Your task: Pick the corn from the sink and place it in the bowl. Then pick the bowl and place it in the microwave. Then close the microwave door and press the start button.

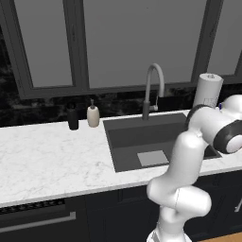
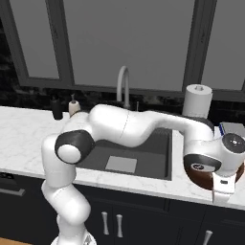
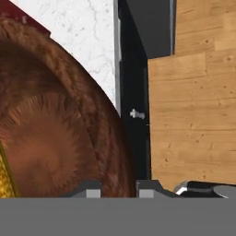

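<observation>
The reddish-brown bowl point(image 3: 50, 138) lies close under the hand, and its rim runs down between my two finger tips. My gripper point(image 3: 119, 189) is shut on that rim. The corn point(image 3: 3, 177) shows as a yellow strip inside the bowl at the left edge of the hand view. In the right base view the bowl point(image 2: 201, 178) sits on the counter right of the sink point(image 2: 143, 148), near the front edge and half hidden under the hand. The sink point(image 1: 142, 137) has a light grey patch on its floor. The microwave and its door are out of view.
An arched faucet point(image 1: 153, 87) stands behind the sink. A paper towel roll point(image 2: 197, 101) stands at the back right. A soap dispenser point(image 1: 93, 115) and a dark bottle point(image 1: 72, 117) stand left of the sink. Dark cabinet fronts point(image 3: 133, 92) and wooden floor point(image 3: 193, 115) lie below the counter edge.
</observation>
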You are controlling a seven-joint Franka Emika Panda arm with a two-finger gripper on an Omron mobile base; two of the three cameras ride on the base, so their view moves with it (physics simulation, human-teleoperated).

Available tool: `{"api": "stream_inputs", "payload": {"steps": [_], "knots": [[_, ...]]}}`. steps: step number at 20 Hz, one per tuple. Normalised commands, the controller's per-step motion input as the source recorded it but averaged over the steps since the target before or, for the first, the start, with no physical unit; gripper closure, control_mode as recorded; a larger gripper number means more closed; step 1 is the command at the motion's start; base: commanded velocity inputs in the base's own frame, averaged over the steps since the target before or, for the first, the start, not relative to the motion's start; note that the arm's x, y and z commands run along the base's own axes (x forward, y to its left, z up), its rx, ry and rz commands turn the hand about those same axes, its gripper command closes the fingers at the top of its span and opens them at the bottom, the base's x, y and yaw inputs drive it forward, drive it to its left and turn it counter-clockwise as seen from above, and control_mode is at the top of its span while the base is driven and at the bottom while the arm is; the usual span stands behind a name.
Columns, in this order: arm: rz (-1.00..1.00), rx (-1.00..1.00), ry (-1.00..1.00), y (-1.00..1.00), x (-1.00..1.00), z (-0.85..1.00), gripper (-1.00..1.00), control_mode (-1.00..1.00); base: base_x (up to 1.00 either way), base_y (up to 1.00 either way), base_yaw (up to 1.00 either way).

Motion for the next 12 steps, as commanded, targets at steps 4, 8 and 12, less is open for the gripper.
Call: {"api": "stream_inputs", "payload": {"steps": [4, 8, 12], "knots": [[0.03, 0.0, 0.0, 0.47, -0.38, 0.72, 1.0, -1.0, 0.0, 0.0, 0.0], [0.02, 0.0, 0.0, 0.63, -0.22, 0.6, 1.0, -1.0, 0.0, 0.0, 0.0], [0.0, -0.01, 0.0, 0.78, -0.06, 0.46, 1.0, -1.0, 0.0, 0.0, 0.0]]}}
